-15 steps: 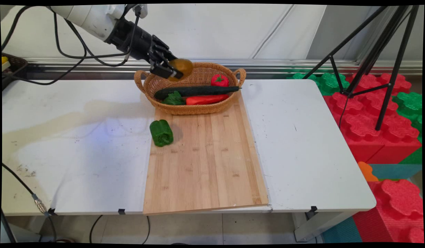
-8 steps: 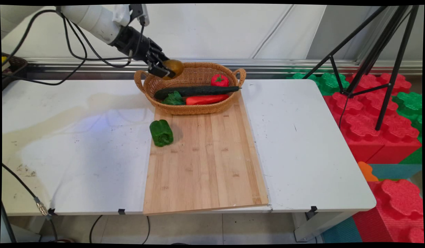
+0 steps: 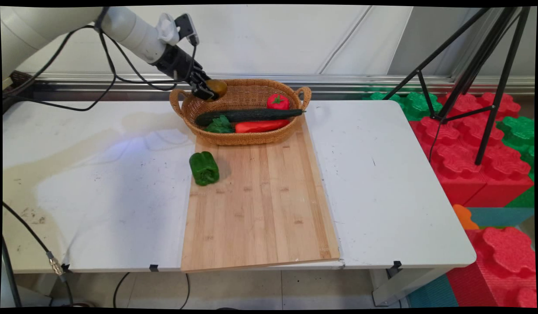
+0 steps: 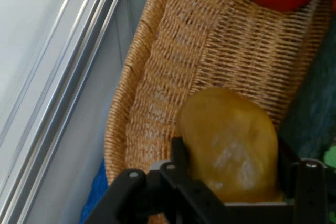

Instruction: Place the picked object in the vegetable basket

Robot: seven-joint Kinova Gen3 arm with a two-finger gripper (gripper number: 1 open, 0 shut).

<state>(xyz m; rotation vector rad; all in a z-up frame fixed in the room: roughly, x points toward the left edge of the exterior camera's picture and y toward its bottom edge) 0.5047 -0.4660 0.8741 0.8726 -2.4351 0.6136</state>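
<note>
Yellow-brown and rounded, a potato-like lump (image 3: pixel 217 87) sat pinched in the black pincer (image 3: pixel 206 92) above the oval wicker basket's (image 3: pixel 194 114) left rim — inside lay a dark green cucumber (image 3: pixel 247 115), red tomato (image 3: pixel 278 101), red pepper (image 3: pixel 260 126) and leafy greens (image 3: pixel 220 125); a green bell pepper (image 3: pixel 204 168) rested on the bamboo cutting board's (image 3: pixel 260 209) edge on the white desk (image 3: pixel 382 183).

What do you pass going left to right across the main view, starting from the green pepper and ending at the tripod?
green bell pepper → yellow-brown potato held in the gripper → tomato in the wicker basket → black tripod
</note>
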